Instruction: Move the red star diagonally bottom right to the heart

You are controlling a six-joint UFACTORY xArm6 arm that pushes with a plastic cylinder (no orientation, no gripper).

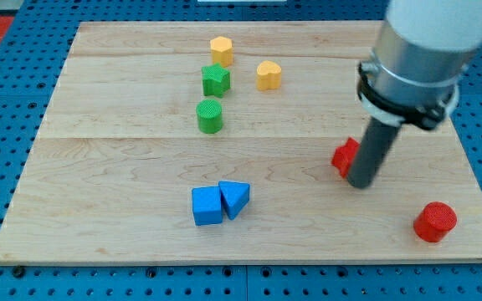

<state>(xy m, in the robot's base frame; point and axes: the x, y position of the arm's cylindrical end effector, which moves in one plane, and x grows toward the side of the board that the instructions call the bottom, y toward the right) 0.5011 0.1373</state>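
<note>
My tip (361, 183) is down on the wooden board (124, 209), touching the red star (344, 155) on its 4 o'clock side; the rod hides the star's right half. No jaws on this rig, just the bare rod, so nothing to spread or pinch. Red star sits at 4 o'clock from the yellow heart (268, 75), well apart from it. Red cylinder (435, 221) is near, at 4 o'clock from the tip. Yellow hexagon (221, 50), green star (216, 80) and green cylinder (210, 115) cluster at the board's 12 o'clock. Blue cube (207, 205) and blue triangle (235, 198) touch, at 6 o'clock.
</note>
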